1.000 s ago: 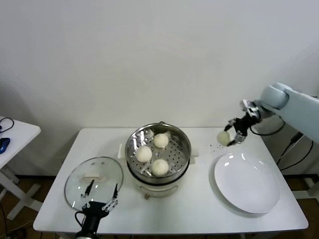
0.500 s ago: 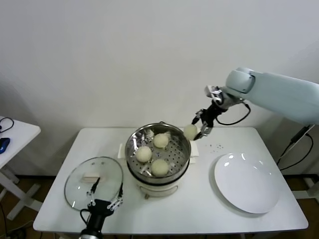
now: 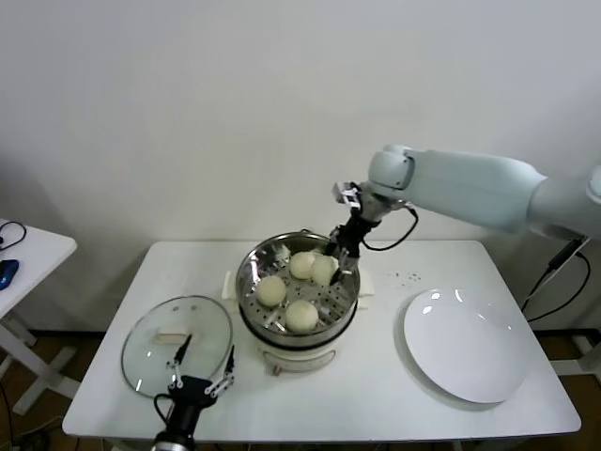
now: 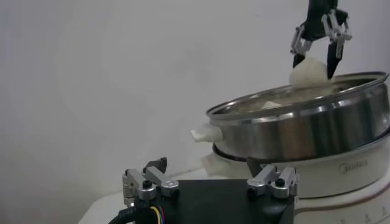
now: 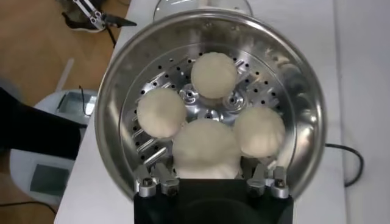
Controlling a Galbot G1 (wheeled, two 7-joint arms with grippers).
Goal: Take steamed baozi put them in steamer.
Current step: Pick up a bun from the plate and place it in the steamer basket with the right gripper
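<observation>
Four small cream-white dough buns are seen in the head view: three (image 3: pixel 271 290) (image 3: pixel 301 317) (image 3: pixel 300 264) lie on the perforated tray of the round shiny steel steamer (image 3: pixel 349 282), and the fourth (image 3: pixel 324 271) is clamped in the right gripper (image 3: pixel 335 262) just above that tray. The steamer is set on a white counter (image 3: pixel 376 376), between a round glass lid (image 3: pixel 150 352) and a flat white plate (image 3: pixel 465 348).

In the left wrist view, the left gripper (image 4: pixel 210 176) is shown with jaws apart, low beside the steamer's wall.

In the right wrist view, the held bun (image 5: pixel 206 149) is framed between the right gripper's fingers, over the tray.
</observation>
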